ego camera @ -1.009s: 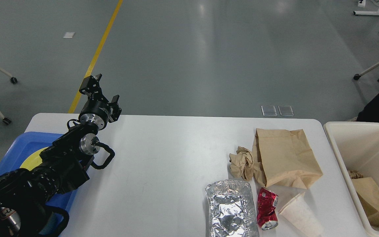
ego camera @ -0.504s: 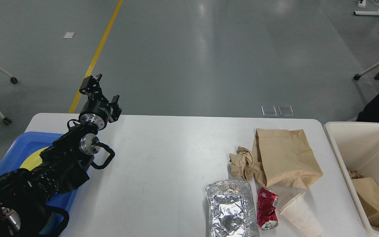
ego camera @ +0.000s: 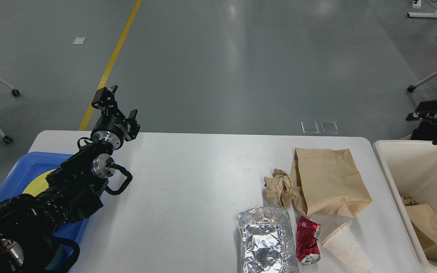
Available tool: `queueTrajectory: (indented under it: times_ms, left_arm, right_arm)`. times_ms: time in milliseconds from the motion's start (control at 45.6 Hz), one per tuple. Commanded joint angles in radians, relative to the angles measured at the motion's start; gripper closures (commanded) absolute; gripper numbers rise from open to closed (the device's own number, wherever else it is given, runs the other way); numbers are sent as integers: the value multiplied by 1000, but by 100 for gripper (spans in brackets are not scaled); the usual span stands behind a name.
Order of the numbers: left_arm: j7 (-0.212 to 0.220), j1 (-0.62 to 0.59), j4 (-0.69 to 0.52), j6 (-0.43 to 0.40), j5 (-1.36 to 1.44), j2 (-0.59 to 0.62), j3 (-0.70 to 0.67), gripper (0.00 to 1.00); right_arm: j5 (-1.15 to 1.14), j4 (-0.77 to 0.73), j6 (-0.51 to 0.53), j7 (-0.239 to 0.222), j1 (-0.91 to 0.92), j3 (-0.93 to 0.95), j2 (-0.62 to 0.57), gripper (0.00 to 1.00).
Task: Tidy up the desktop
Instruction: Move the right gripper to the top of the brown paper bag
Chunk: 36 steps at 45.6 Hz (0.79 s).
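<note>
Moved: right black gripper (ego camera: 433, 113) has come farther into view at 3 o'clock, above the far rim of the cream plastic bin (ego camera: 387, 167); half a second ago only its tip showed. Nothing else has shifted.
Right fingers: they look dark and end-on, so I cannot tell if they are spread or pressed together.
Left gripper: left black gripper (ego camera: 115, 104) is up at 10 o'clock, over the far left edge of the table, holding nothing; its fingers are spread apart.
Desktop: big smooth white desktop (ego camera: 188, 182) fills the middle of the view, from 9 o'clock to 4 o'clock.
Mess: flat brown paper bag (ego camera: 330, 180), crumpled brown paper ball (ego camera: 279, 185), crinkly silver foil tray (ego camera: 266, 240), squashed red drink can (ego camera: 308, 240) and tipped white paper cup (ego camera: 345, 248) all lie close together at 4 to 5 o'clock.
Bin: it sits at 3 to 4 o'clock, just beside the table, with brown paper already inside.
Blue tray: blue plastic tray (ego camera: 17, 174) with a yellow round thing in it sits at 8 o'clock, under the left arm.
Risk one: I think the can could roll away if it is nudged, since it lies on its side.
Risk two: the things touch, so grabbing one may drag its neighbour off the edge.
Risk three: the foil is thin and may crush or slip.
</note>
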Motion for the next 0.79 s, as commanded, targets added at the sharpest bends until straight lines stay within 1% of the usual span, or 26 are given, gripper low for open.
queueTrajectory:
  times_ms: [0,132,504,767]
  left_arm:
    - [1,0,1,0,0,1,-1,4]
    - [1,0,1,0,0,-1,1,4]
    - [1,0,-1,0,0,1,1,4]
    - [1,0,1,0,0,1,-1,4]
  right_arm:
    - [8,1,-2,1,-44,1,58,0]
    - [6,1,5,1,-92,-1,128,0]
    - [11,10,2,1,-150,-4,247,0]
    - [32,1,-2,1,-175,-12,286,0]
